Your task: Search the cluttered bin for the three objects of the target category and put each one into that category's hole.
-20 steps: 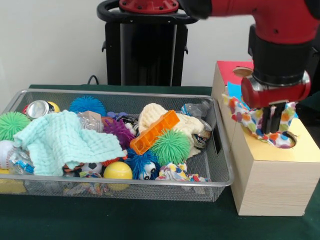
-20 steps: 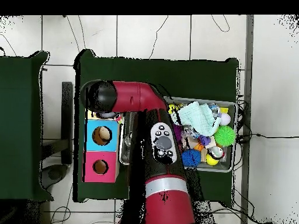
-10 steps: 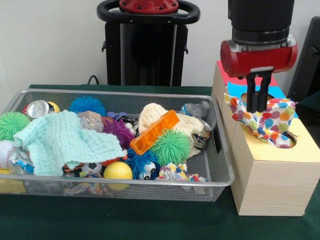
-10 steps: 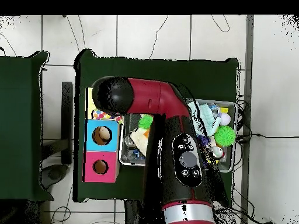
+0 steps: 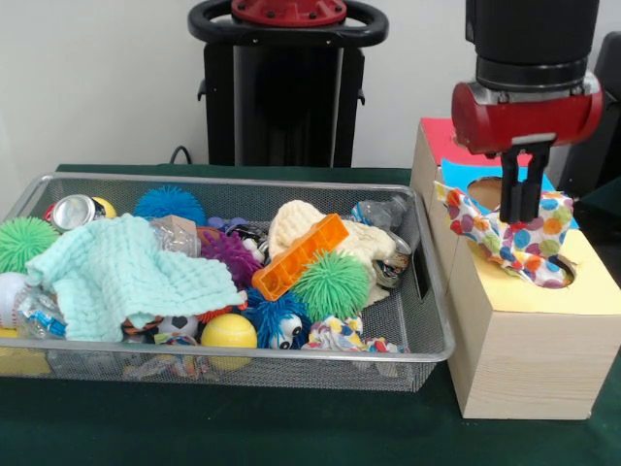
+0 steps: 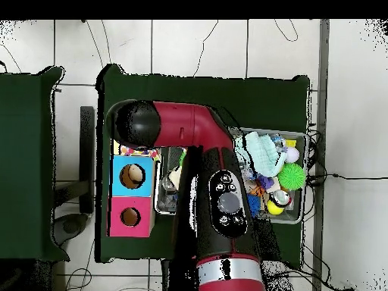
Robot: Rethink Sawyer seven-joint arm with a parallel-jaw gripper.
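You have the white cloth printed with coloured dots [image 5: 519, 241] draped over the top of the pale wooden sorting box [image 5: 529, 364], one end sagging into the round hole in the box's yellow section and the other end trailing up toward the blue section behind it. The black two-fingered gripper [image 5: 522, 199] hangs straight above that cloth with its tips down at the fabric; the jaws look nearly pressed together, and from the front you cannot tell whether a fold sits pinched between them.

Treat this cloth as light, limp and easy to snag. It does not hold a shape, so it folds and bunches wherever you push it, and the part lying on the box top probably drags rather than slides. In my judgement the best hold is a raised fold near the middle of the loose end, just behind the hole, so the hanging end leads down.

Beside the box, the silver wire-mesh bin [image 5: 427, 335] holds more soft goods: a mint-green waffle-weave cloth [image 5: 126, 277], a cream knitted cloth [image 5: 364, 243] and another dotted scrap [image 5: 340, 337] against the bin's front wall.
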